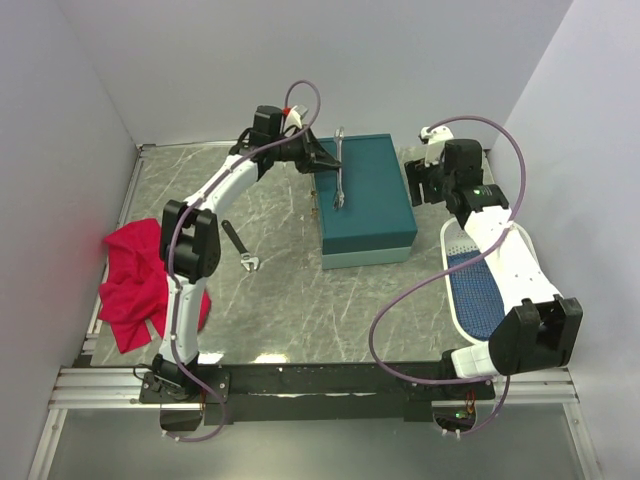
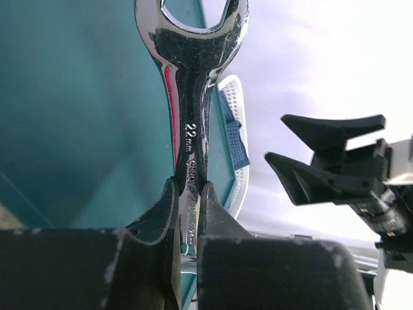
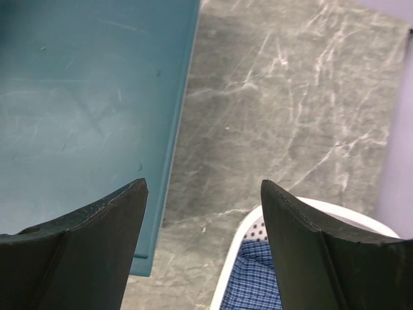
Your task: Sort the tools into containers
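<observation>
My left gripper (image 1: 326,165) is shut on a long silver wrench (image 1: 340,172) and holds it over the teal box (image 1: 368,205), whose lid is down. In the left wrist view the wrench (image 2: 193,97) stands up between the fingers (image 2: 164,213), with the box (image 2: 77,116) behind it. My right gripper (image 1: 414,186) hangs open and empty by the box's right edge, above the bare table between the box (image 3: 84,97) and the white basket (image 3: 227,268). The basket (image 1: 452,300) with its blue lining lies at the right, partly under the right arm. A dark adjustable wrench (image 1: 243,248) lies on the table left of the box.
A red cloth (image 1: 135,285) is bunched at the table's left edge beside the left arm. White walls close in the table at the left, back and right. The right gripper's black fingers (image 2: 322,155) show in the left wrist view, right of the held wrench.
</observation>
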{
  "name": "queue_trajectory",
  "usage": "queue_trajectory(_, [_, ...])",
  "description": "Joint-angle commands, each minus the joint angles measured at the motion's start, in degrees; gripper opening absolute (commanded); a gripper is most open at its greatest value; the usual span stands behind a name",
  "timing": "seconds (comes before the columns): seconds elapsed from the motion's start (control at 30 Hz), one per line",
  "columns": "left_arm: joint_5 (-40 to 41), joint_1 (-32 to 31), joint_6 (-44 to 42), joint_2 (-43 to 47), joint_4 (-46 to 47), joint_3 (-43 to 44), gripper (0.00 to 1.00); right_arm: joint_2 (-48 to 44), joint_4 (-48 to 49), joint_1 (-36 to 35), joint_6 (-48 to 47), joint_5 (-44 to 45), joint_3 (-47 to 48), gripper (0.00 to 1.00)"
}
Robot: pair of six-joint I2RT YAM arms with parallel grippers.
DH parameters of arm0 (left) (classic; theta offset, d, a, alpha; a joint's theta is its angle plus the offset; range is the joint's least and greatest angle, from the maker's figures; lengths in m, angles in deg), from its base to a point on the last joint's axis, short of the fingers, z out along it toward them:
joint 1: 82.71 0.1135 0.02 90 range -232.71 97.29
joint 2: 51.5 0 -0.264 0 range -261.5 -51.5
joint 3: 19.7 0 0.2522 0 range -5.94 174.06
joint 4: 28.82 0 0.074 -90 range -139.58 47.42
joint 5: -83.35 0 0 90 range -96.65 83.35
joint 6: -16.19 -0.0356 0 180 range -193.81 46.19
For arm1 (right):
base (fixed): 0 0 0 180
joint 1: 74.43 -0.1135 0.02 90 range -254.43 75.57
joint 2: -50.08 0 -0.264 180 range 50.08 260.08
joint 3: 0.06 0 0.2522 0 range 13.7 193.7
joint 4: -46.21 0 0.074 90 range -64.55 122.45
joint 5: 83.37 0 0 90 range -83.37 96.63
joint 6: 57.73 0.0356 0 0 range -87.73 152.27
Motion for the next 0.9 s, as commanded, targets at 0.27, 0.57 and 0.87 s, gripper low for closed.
queue_trajectory(0.27, [-1.55,-2.21,3.00,-0.12,6.51,1.18,0.57,1.13,0.65,-0.12,1.24,-2.53,1.66,0.78])
queue_trajectory(0.57, [-1.04,1.03,-1.91,4.18,2.84,2.67,0.69,6.31,1.80,-2.57,1.94,-7.89,7.01,0.74])
queue_trajectory(0.87, [17.55,9.30,-23.95,18.15,-17.98,-6.37,0.74,18.60,3.91,-10.75,4.84,-9.75,18.70,0.71])
